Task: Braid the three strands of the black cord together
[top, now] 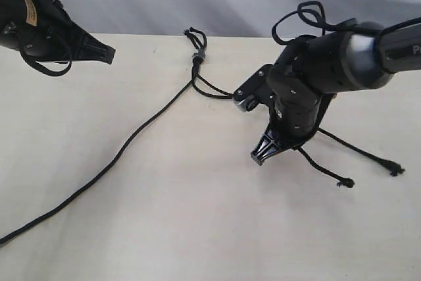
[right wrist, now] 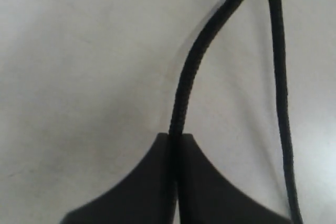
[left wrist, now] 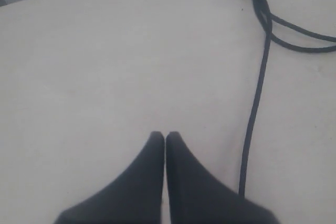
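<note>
Nearest my right wrist lens, my right claw (right wrist: 176,139) is pinched tight on one strand (right wrist: 193,64), and a second strand (right wrist: 281,87) runs free beside it. My left claw (left wrist: 165,136) hangs with its fingers together, holding nothing. I judge this to be the first crossing, since no plait shows yet. Next the held strand must be carried over its neighbour without dragging the joined end. On the pale table (top: 197,241) the black cord (top: 195,72) lies fanned out. Its third strand (top: 118,156) trails long toward the exterior view's left, and two frayed knots (top: 345,182) poke out past my right arm. The joined end (top: 197,54), with small loops and a grey band, sits by the far edge.
</note>
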`<action>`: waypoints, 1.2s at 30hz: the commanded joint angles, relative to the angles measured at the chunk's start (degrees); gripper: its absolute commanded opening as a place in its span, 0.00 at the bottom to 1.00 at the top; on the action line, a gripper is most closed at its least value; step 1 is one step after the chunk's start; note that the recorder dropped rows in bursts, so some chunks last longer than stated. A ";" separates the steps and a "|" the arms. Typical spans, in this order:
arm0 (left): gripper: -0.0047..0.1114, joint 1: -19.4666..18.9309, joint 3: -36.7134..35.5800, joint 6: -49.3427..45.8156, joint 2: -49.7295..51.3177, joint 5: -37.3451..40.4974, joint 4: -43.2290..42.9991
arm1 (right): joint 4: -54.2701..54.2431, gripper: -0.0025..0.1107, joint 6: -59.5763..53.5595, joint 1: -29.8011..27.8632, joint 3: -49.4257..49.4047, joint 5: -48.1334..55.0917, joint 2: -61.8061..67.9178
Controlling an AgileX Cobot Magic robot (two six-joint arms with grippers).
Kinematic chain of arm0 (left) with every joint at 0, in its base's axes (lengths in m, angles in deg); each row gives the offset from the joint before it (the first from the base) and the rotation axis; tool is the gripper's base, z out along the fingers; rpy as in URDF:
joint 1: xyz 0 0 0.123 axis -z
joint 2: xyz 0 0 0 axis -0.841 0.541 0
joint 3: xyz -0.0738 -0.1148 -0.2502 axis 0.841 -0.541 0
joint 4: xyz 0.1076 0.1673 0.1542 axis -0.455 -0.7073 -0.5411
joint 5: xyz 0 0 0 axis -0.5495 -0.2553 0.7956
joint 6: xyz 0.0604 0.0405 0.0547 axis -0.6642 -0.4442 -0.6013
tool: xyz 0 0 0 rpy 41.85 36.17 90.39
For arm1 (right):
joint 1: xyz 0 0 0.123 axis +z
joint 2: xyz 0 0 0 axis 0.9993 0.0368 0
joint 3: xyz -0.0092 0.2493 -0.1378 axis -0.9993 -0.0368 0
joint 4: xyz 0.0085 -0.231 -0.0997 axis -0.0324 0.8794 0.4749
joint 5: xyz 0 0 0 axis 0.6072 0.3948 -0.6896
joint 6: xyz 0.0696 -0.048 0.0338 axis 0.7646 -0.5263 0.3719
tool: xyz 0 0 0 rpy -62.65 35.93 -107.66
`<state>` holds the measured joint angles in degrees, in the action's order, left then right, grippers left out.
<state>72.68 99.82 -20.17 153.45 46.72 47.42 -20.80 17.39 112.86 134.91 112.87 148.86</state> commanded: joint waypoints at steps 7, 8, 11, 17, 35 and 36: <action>0.05 -0.03 -0.36 0.25 -0.57 -2.87 -0.11 | -23.18 0.04 -18.52 16.15 0.34 4.79 -5.51; 0.05 -0.03 -0.36 0.25 -0.57 -3.03 -0.11 | -22.88 0.04 -19.32 22.04 0.34 0.33 -8.54; 0.05 -0.03 -0.36 0.25 -0.57 -2.77 -0.11 | -13.93 0.04 -17.34 25.92 0.34 -3.24 -13.00; 0.05 -0.03 -0.36 0.25 -0.57 -2.51 -0.11 | 13.03 0.04 -1.02 16.69 0.34 -1.08 -17.10; 0.05 -0.03 -0.65 0.14 -0.57 -2.92 -0.11 | 14.40 0.04 2.09 -13.47 0.34 -23.33 3.61; 0.05 -0.03 -0.65 0.14 -0.57 -2.92 -0.11 | 13.11 0.04 2.09 -13.47 0.34 -22.03 4.13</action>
<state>72.68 99.48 -20.17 153.36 44.04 47.42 -5.95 18.87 100.31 135.25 90.09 151.70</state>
